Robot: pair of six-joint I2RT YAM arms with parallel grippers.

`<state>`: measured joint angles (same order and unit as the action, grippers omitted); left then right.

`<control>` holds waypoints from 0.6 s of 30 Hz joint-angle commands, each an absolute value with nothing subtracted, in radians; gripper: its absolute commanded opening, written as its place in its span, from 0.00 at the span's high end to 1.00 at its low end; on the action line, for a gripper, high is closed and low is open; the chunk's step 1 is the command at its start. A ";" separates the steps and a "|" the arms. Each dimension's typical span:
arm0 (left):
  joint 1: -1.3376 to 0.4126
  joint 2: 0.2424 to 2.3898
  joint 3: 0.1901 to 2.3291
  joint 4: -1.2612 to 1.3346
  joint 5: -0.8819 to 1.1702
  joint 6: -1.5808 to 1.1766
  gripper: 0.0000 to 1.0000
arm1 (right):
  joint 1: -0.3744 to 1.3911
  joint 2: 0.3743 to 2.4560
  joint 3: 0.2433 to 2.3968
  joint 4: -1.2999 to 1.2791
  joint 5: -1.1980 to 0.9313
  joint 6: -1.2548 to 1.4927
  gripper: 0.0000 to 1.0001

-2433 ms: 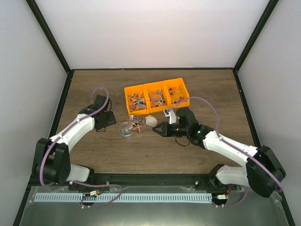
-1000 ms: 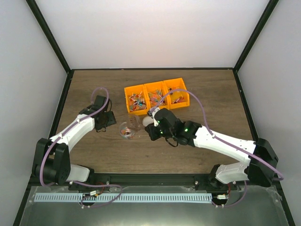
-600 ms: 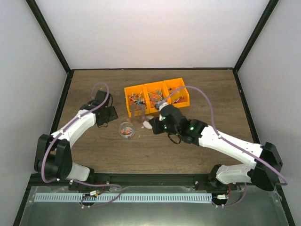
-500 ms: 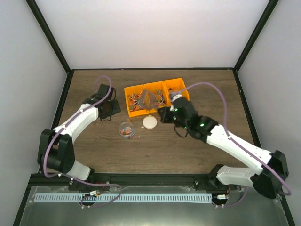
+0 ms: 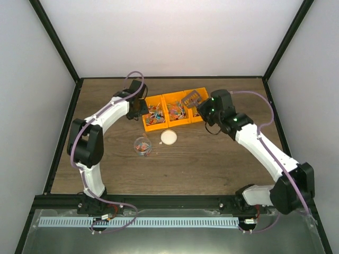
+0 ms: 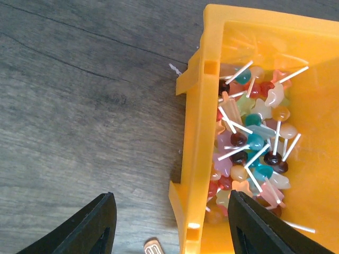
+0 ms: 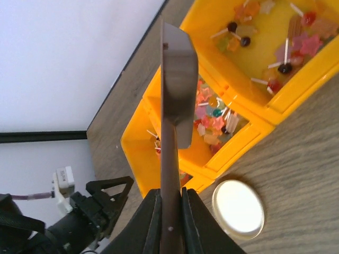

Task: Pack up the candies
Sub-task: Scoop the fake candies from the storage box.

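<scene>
Candies heaped in the left and middle compartments of an orange bin, fewer scattered in the right one, upper centre of the overhead view; mixed red, teal, orange and pale pieces, many on short white sticks. A few more inside a small clear cup below the bin's left compartment, left of centre. Just right of the cup and apart from it, a round cream lid, flat on the wooden table near the bin's front wall. Over the middle and right compartments, a flat brownish scoop, edge-on up the centre of the right wrist view, handle clamped tight between the fingers of the right gripper. At the bin's left end, left gripper with fingers spread wide, holding nothing, the bin's left wall lying between them in the wrist view.
</scene>
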<state>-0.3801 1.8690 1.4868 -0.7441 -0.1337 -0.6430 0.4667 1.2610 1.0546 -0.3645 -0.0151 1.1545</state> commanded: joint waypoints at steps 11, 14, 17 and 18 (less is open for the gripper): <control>-0.395 1.980 1.553 -0.795 -0.156 -0.624 0.44 | 0.454 1.467 1.278 -0.606 -0.145 1.452 0.99; -0.402 1.995 1.561 -0.797 -0.159 -0.623 0.50 | 0.455 1.487 1.270 -0.627 -0.152 1.463 0.99; -0.410 2.015 1.576 -0.803 -0.168 -0.625 0.54 | 0.454 1.498 1.255 -0.631 -0.149 1.474 0.99; -0.412 2.023 1.583 -0.809 -0.173 -0.630 0.56 | 0.454 1.503 1.250 -0.630 -0.151 1.480 0.99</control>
<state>-0.4000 1.9907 1.5394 -0.7856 -0.1532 -0.6266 0.4603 1.4841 1.2484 -0.5896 -0.1452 1.4372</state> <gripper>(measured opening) 0.463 0.099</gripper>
